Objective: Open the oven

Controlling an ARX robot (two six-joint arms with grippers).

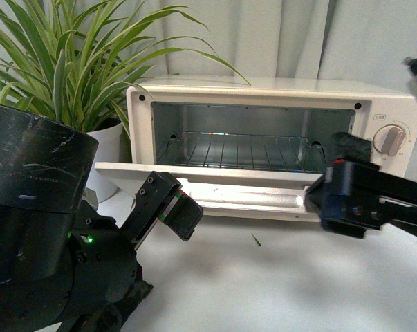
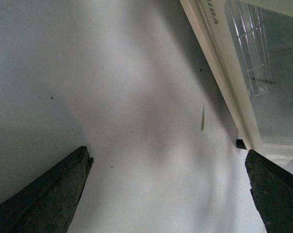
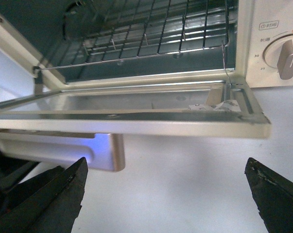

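The cream-white oven stands at the back of the white table with its door folded down flat, so the cavity and wire rack show. My left gripper is open and empty, just in front of the door's left end. In the left wrist view it hovers over bare table, with the oven's door at one side. My right gripper is open and empty at the door's right end. In the right wrist view it sits just below the lowered door and its silver handle.
A leafy plant in a white pot stands left of the oven. A beige knob is on the oven's right panel and also shows in the right wrist view. A small green leaf scrap lies on the table.
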